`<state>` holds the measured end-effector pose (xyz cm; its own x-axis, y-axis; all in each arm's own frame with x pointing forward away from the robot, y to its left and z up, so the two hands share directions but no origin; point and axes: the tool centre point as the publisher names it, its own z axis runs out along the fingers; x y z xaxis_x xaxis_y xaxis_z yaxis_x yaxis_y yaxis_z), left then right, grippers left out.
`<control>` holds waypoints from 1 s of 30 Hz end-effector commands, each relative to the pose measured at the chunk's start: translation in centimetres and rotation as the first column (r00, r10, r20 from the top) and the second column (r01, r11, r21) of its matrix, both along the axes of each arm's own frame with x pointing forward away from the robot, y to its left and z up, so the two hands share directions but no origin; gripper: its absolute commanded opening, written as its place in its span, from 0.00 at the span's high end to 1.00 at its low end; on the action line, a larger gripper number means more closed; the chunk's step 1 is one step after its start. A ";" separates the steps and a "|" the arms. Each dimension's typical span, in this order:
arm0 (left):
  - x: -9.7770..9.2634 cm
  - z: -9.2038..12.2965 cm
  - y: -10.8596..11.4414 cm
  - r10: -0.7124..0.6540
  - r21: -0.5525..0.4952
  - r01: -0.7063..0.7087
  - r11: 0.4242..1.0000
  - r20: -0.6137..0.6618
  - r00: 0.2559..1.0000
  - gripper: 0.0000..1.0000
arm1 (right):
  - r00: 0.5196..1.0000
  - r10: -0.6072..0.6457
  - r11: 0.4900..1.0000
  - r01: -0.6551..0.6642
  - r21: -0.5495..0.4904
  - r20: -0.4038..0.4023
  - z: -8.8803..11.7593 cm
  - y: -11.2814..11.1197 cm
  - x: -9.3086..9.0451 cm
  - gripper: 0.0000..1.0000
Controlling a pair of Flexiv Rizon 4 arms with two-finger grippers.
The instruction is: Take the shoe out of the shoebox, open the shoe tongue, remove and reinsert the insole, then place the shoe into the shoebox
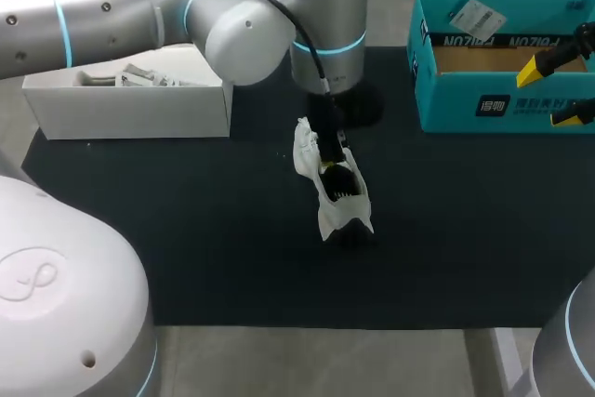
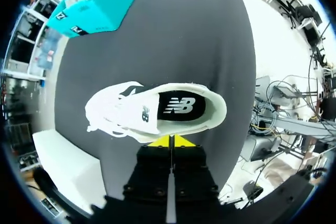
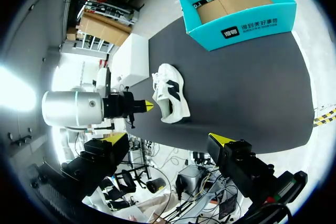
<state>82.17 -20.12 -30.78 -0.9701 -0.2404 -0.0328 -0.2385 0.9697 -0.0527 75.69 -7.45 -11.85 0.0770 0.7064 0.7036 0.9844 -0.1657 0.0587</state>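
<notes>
A white shoe stands on the black mat near the table's middle, with its tongue pulled up and the dark insole showing inside. My left gripper is shut, and its joined yellow tips hover above the shoe. They pinch no fabric. The teal shoebox stands open at the back right, with only brown cardboard showing inside. Over the box's right end my right gripper is open and holds nothing. From there it looks across at the shoe.
A white box with small parts inside sits at the back left, partly on the mat. The left arm's wrist link rises behind the shoe. Bare mat lies in front of the shoe and to both sides.
</notes>
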 end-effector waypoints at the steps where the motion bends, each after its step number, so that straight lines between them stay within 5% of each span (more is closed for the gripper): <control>1: -2.0 -0.1 0.0 0.391 -0.020 -0.390 0.920 0.051 0.919 1.00 | 1.000 -0.002 1.000 0.002 -0.002 -0.001 -0.1 0.1 0.0 0.00; 14: -4.7 -0.7 0.2 0.074 -0.035 -0.075 0.997 -0.017 0.997 1.00 | 1.000 -0.002 1.000 0.002 -0.002 -0.001 -0.1 0.1 0.0 0.00; 25: -4.8 -1.3 -0.9 0.026 -0.035 -0.026 0.999 -0.001 1.000 0.99 | 1.000 -0.002 1.000 0.002 -0.002 -0.001 -0.1 0.1 0.0 0.00; 27: -5.0 -1.1 -1.3 0.015 -0.039 -0.015 0.999 -0.001 1.000 0.24 | 1.000 -0.002 1.000 0.002 -0.002 -0.001 -0.1 0.1 0.0 0.00; 28: -5.2 -1.0 -1.4 0.013 -0.040 -0.013 0.999 -0.001 1.000 0.00 | 1.000 -0.002 1.000 0.002 -0.002 -0.001 -0.1 0.1 0.0 0.00; 30: -5.4 -0.9 -1.7 0.011 -0.042 -0.011 0.999 0.000 1.000 0.00 | 1.000 -0.002 1.000 0.002 -0.002 -0.001 -0.1 0.1 0.0 0.00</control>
